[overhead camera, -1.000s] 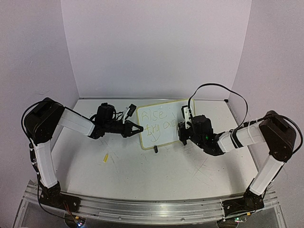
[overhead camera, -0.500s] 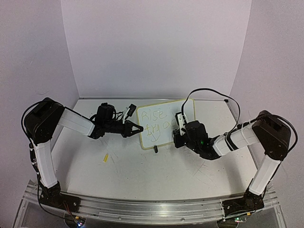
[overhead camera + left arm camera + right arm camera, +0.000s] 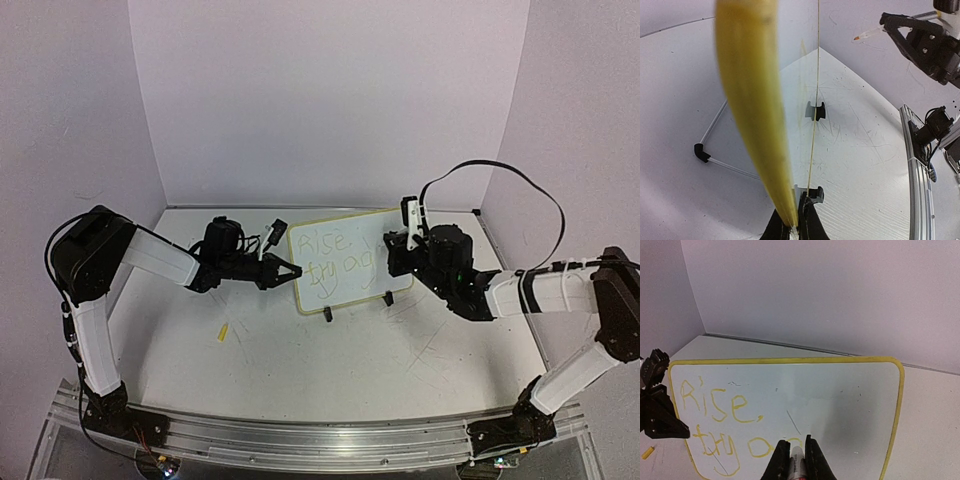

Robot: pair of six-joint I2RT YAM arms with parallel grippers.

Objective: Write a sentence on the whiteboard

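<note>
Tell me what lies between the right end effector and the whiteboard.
The marker that the right end effector grips, pointing at the whiteboard; right wrist view.

Scuffed white table (image 3: 330, 370) (whiteboard (image 3: 348, 262) upright on it), small yellow piece (image 3: 223, 332)

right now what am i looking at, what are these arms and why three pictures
Two robot arms are bolted at the near edge of a white table. One picture looks down from above and behind them; the other two come from a camera on each wrist. A whiteboard stands upright on black clip feet, with yellow writing that begins "Rise". The left tool is shut on the board's yellow rim. The right tool is shut on a marker, pointed at the board's face. A small yellow piece lies on the table.
</note>
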